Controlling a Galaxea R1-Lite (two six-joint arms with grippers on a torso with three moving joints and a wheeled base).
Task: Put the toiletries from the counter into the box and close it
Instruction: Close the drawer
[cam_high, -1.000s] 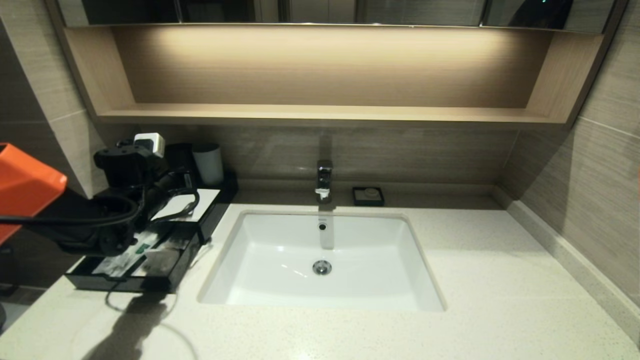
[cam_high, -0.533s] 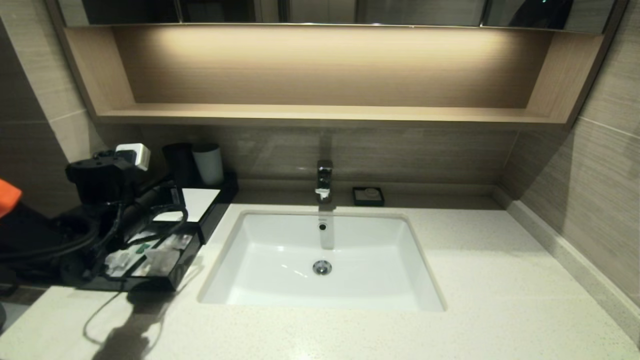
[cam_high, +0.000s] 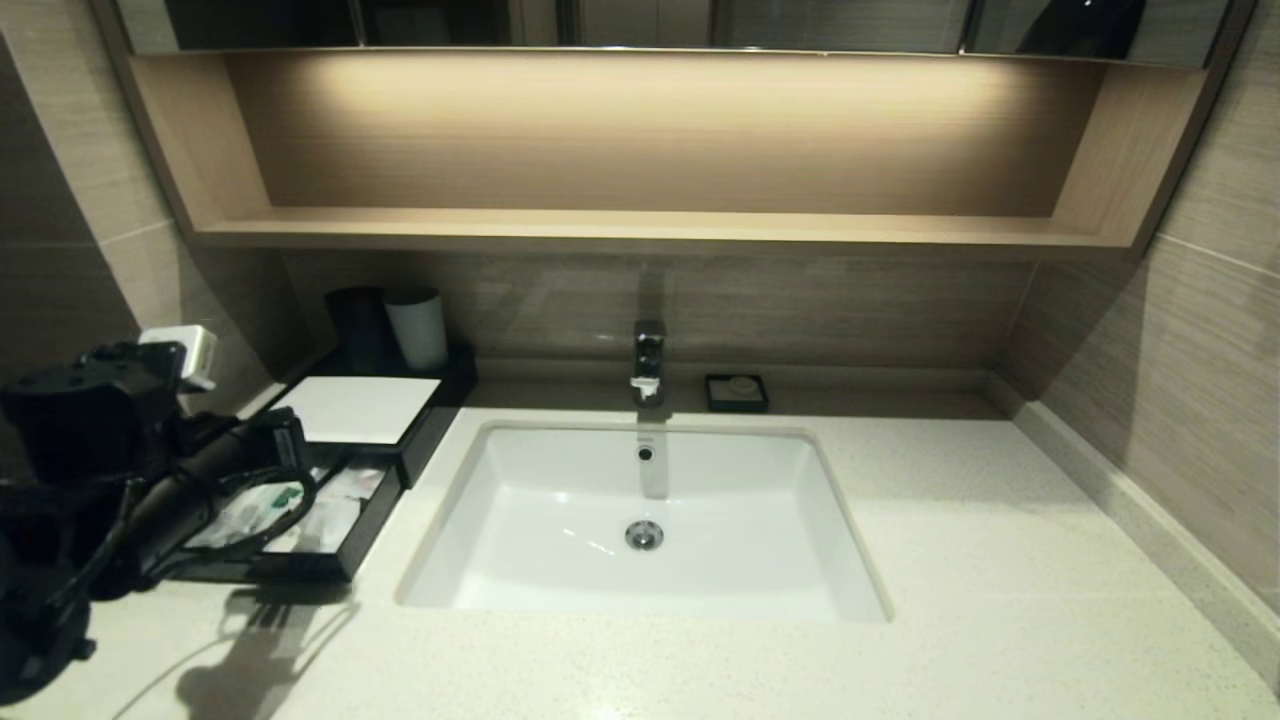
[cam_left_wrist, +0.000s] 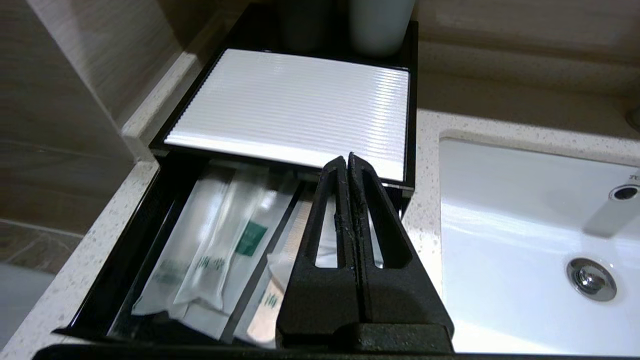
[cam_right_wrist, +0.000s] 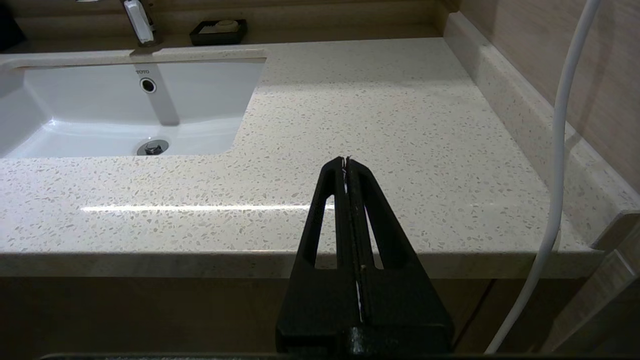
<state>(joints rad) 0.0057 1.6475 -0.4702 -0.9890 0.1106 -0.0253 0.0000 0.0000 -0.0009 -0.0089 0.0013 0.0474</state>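
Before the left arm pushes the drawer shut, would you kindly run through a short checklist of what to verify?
1. Packets inside the drawer: ok, they lie flat in it.
2. Nothing sticking over the drawer's front edge: cannot tell, the near ends are hidden.
3. Left gripper shut and empty: ok.
4. Gripper lined up with the drawer front: not ok, it is above the open drawer.
5. Drawer closed: not ok, it stands pulled out of the box.
6. Right gripper out of the way: ok, shut, near the counter edge.
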